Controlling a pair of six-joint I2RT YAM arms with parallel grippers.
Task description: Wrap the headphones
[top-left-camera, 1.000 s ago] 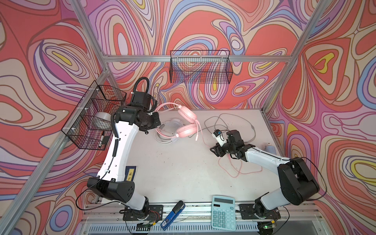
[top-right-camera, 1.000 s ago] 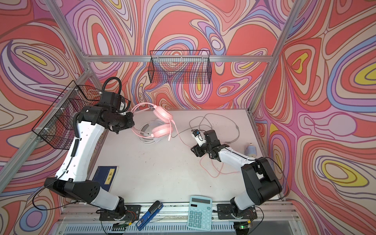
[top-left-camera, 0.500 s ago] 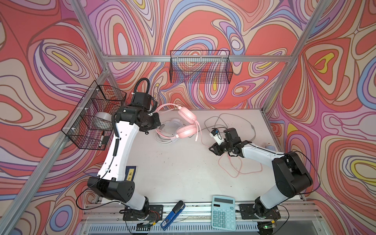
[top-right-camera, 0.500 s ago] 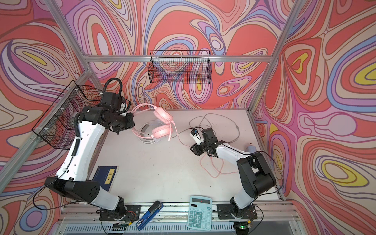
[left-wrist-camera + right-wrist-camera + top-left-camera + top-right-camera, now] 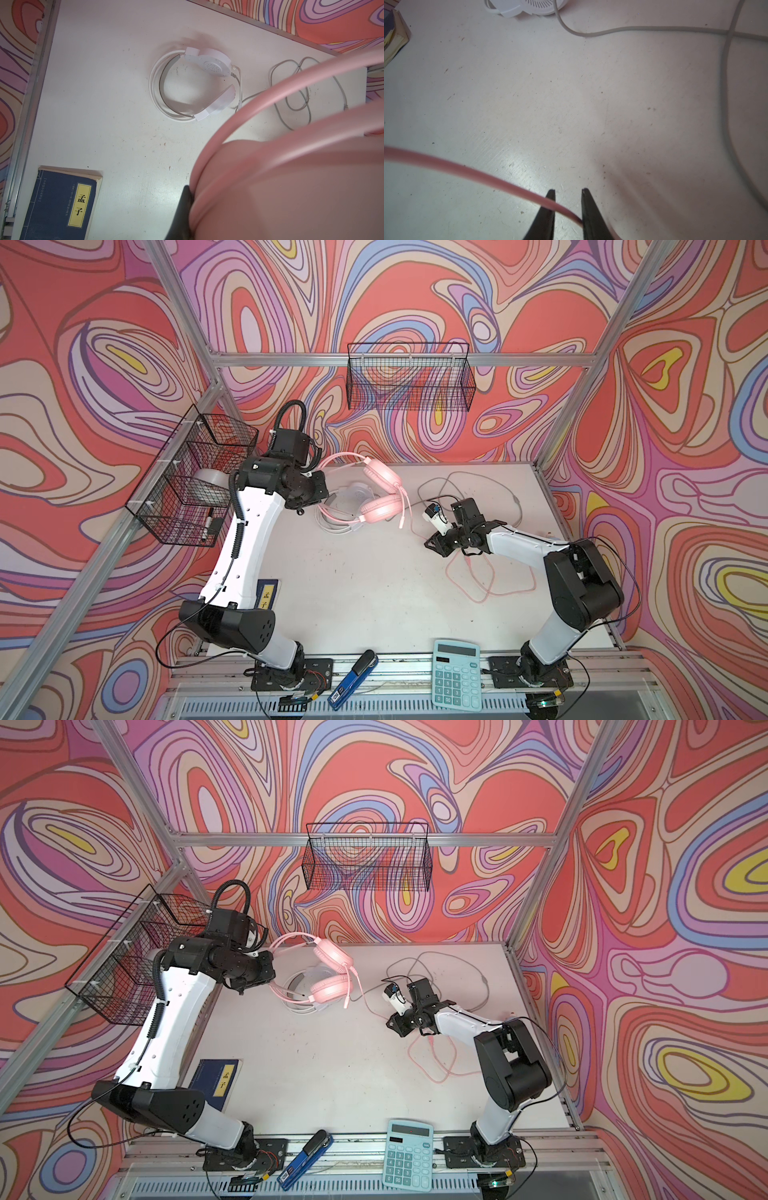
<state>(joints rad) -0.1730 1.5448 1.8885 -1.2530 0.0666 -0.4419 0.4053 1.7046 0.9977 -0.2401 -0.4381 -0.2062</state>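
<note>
The pink headphones (image 5: 380, 489) hang tilted above the table's back left, over the white headphones (image 5: 351, 494), which lie flat and partly hidden beneath them. My left gripper (image 5: 321, 488) is shut on the pink headband; in the left wrist view one black finger (image 5: 182, 212) presses against the pink padding (image 5: 291, 176). The pink cord (image 5: 490, 580) runs from the earcup down to loose loops on the table. My right gripper (image 5: 432, 541) sits low at that cord, and its jaws (image 5: 568, 191) stand narrow with the pink cord (image 5: 467, 172) running in between them. The grey cord (image 5: 469, 481) lies looped at the back.
A blue book (image 5: 266, 593) lies beside the left arm. A teal calculator (image 5: 456, 672) and a blue stapler (image 5: 353, 672) sit on the front rail. Wire baskets hang on the back wall (image 5: 409, 377) and the left frame (image 5: 195, 485).
The right gripper's jaws have narrowed from wide apart to close around the pink cord, and the gripper has edged slightly left. The left arm and the pink headset have stayed still.
</note>
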